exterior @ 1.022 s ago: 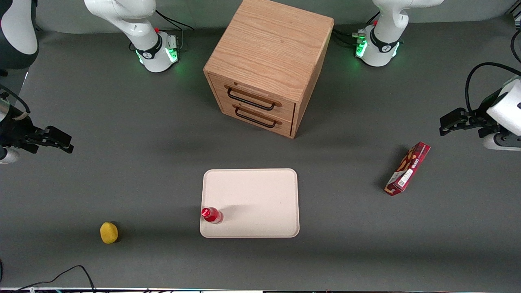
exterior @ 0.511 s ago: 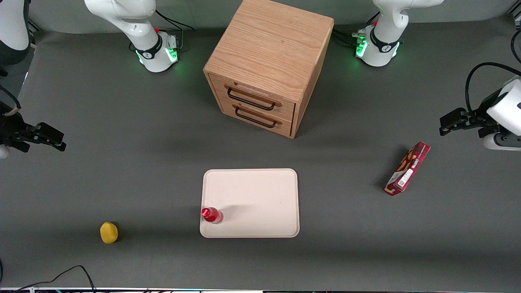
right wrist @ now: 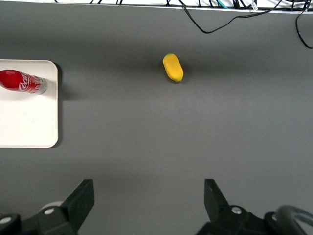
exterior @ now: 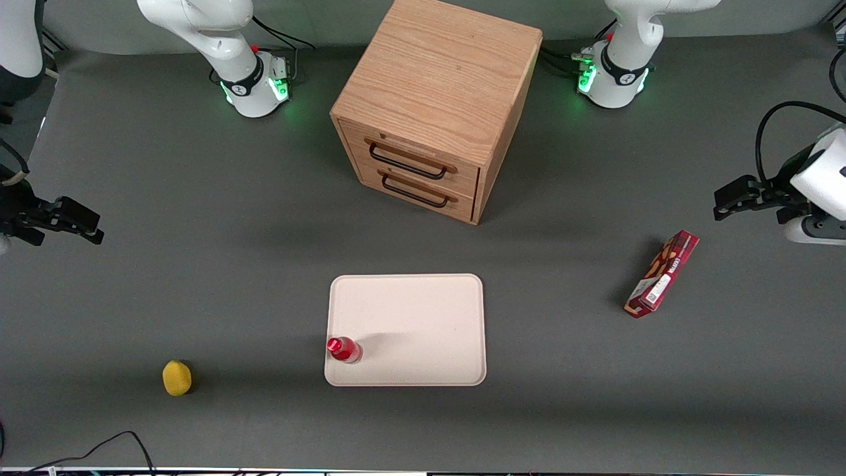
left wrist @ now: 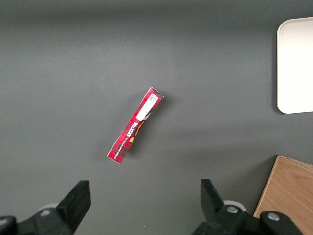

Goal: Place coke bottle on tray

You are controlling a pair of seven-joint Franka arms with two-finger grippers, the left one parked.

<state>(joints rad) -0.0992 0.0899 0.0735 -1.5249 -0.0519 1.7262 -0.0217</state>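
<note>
We see the coke bottle (exterior: 344,349) standing upright on the tray (exterior: 423,317), in the corner of the tray that is nearest the front camera and toward the working arm's end of the table, close to the low rim; in the right wrist view the coke bottle (right wrist: 22,81) shows its white lettering and rests just inside the tray (right wrist: 29,122) edge. The gripper (exterior: 69,221) hangs well apart from the tray, out at the working arm's end of the table and farther from the front camera than the bottle. We see its two fingers (right wrist: 78,203) spread wide with only bare grey table (exterior: 231,277) between them, so it has hold of nothing. A yellow lemon (exterior: 176,377) lies on the table toward the working arm's end, slightly nearer the front camera than the bottle and well apart from the tray. A wooden drawer cabinet (exterior: 436,106) stands farther from the camera than the tray, both drawers closed. A red snack box (exterior: 661,274) lies toward the parked arm's end of the table.
</note>
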